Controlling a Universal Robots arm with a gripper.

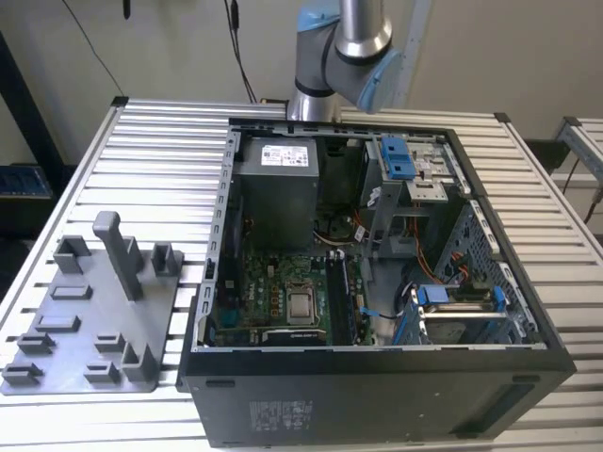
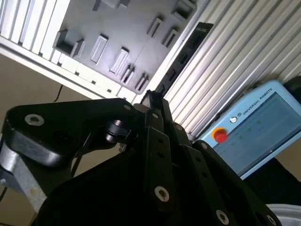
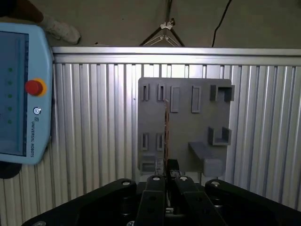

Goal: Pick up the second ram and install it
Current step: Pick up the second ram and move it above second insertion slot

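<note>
In both wrist views my gripper is shut on the second ram. In the first wrist view the second ram shows edge-on as a thin stick running out from between the fingers. In the second wrist view the ram appears as a long dark board with chips along it. It hangs well above the grey fixture tray, apart from it. In the exterior view the open computer case lies on the slatted table, with its motherboard and memory slots exposed.
The grey fixture tray with upright posts sits at the exterior view's left of the case. The arm stands behind the case. A teach pendant lies on the table. A grey power-supply box and drive cages fill the case's far side.
</note>
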